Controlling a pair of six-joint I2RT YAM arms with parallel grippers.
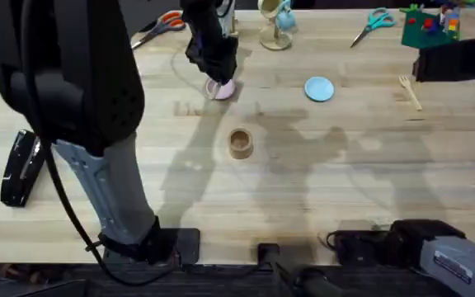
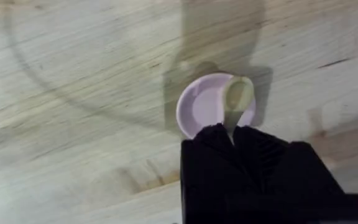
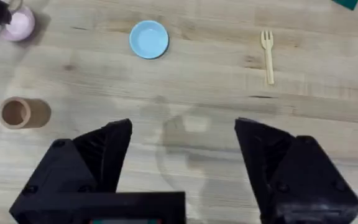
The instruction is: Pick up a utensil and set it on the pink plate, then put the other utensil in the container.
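Pink plate (image 2: 205, 107) is lying directly beyond the left gripper (image 2: 234, 132), whose black fingers (image 2: 211, 140) are pinching the handle of the wooden spoon (image 2: 238, 94); the spoon's bowl is resting over the plate's rim, though whether it is touching is hard to tell. Past the tips of the right gripper (image 3: 182, 140), whose fingers (image 3: 114, 140) are standing spread wide with nothing between them, the tan container (image 3: 23, 112) is sitting off to one side, the light blue plate (image 3: 148, 39) farther ahead, and the wooden fork (image 3: 268, 55) lying flat on the table (image 3: 197, 81), well apart from the container.
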